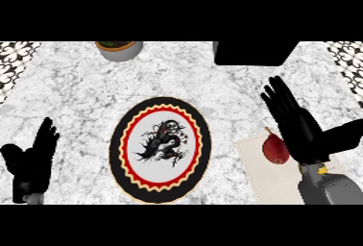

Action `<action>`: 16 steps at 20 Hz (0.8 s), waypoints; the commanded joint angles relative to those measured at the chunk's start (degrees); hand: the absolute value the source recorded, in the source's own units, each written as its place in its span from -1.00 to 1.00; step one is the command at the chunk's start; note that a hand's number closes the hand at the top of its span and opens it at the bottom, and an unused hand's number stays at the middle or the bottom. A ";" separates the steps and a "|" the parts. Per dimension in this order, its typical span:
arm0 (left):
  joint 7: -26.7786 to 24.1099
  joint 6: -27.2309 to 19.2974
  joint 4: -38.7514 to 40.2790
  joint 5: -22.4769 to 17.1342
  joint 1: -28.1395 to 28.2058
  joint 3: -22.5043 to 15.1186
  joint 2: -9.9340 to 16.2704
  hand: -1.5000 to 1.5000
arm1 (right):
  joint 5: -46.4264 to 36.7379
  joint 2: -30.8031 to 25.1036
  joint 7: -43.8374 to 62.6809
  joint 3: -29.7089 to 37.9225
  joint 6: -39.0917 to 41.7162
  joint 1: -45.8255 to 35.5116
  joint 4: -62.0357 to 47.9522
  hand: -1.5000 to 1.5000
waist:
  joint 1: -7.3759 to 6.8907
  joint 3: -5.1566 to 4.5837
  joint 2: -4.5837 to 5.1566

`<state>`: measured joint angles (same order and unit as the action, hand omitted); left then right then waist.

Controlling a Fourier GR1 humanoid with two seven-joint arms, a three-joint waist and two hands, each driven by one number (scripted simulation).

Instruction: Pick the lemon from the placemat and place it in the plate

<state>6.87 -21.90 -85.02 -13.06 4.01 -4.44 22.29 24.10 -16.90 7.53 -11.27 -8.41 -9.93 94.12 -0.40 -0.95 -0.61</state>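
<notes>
Dark red, lemon-shaped fruit [276, 148] lying on the placemat [264, 178] near the worktop's [78, 96] right front edge, long axis front-to-back, stem tip pointing away. Right hand [297, 126] just beside it, fingers straight, holding nothing. Left hand [32, 158] open, resting front-left. Plate [119, 149] mid-worktop.

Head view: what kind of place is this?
Probably a kitchen or dining counter: marble top, a decorated plate beside a placemat with a dark red fruit, and a potted plant at the back.
</notes>
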 commanded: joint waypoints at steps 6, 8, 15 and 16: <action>-2.92 5.64 -4.20 5.29 -11.79 -4.49 4.00 0.00 | -8.20 0.06 -0.91 14.83 -22.52 -6.80 -6.91 -1.00 | 2.72 0.95 0.89; -3.14 5.72 -3.48 4.20 -9.71 -4.35 3.11 0.00 | -27.02 -19.77 0.72 0.44 -9.95 -0.62 -11.44 1.00 | 1.98 -1.34 2.59; -2.50 9.40 0.35 4.99 -15.21 -6.00 1.50 0.00 | -35.98 1.77 -1.46 -2.05 -37.13 6.36 -16.65 -1.00 | 0.84 0.94 0.66; 1.27 6.54 0.77 7.23 -19.81 -8.38 -1.37 0.00 | -39.42 0.66 1.51 -4.43 -37.19 5.36 -16.70 -1.00 | 1.15 0.92 0.67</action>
<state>4.75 -14.10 -85.22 -8.20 -10.63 -10.71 23.30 -7.34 -19.19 8.06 -11.52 -38.86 -6.83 78.90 0.92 -0.24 0.39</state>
